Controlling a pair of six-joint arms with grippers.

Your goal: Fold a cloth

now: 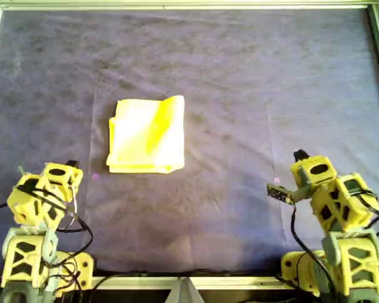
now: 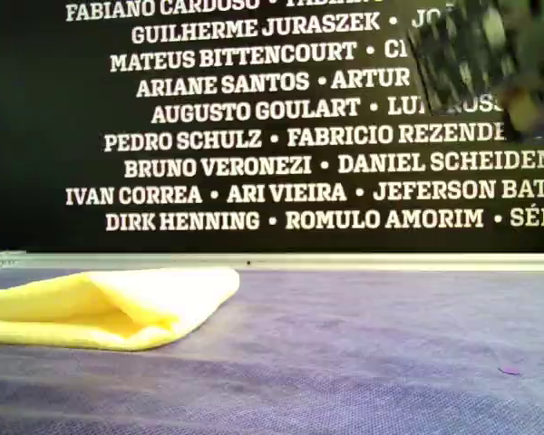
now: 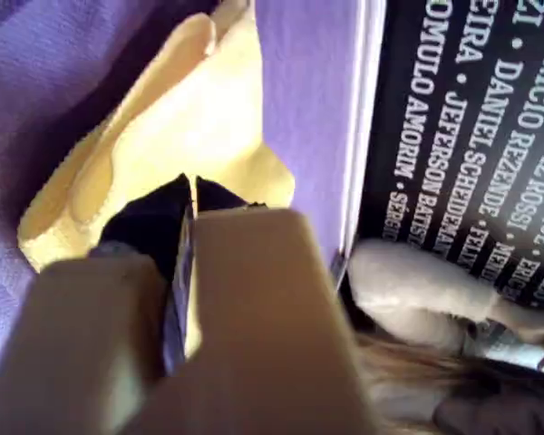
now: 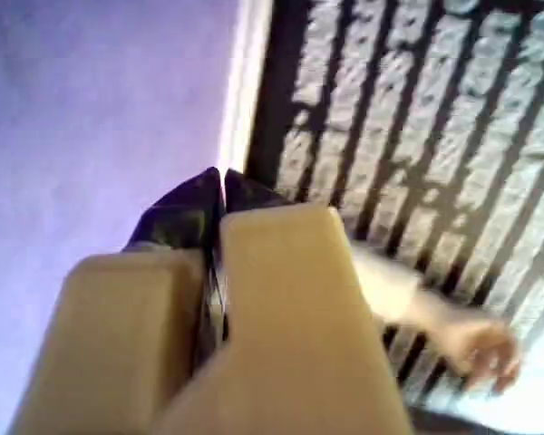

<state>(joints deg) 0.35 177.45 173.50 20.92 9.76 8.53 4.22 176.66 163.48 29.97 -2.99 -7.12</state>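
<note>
Showing white capital names on the black wall banner beyond the far bench edge in the exterior view: GUILHERME JURASZEK, MATEUS BITTENCOURT, ARIANE SANTOS, AUGUSTO GOULART, PEDRO SCHULZ, BRUNO VERONEZI, IVAN CORREA, ARI VIEIRA, DIRK HENNING, ROMULO AMORIM. Repeating partly in the left wrist view, with DANIEL SCHEIDE cut off.

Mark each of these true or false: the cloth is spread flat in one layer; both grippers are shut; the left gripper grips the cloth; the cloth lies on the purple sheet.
1. The cloth is spread flat in one layer. False: it is folded, with layers showing at its edge.
2. Both grippers are shut. True: the left gripper and right gripper each have jaws pressed together.
3. The left gripper grips the cloth. False: it is clear of it, holding nothing.
4. The cloth lies on the purple sheet. True.
</note>
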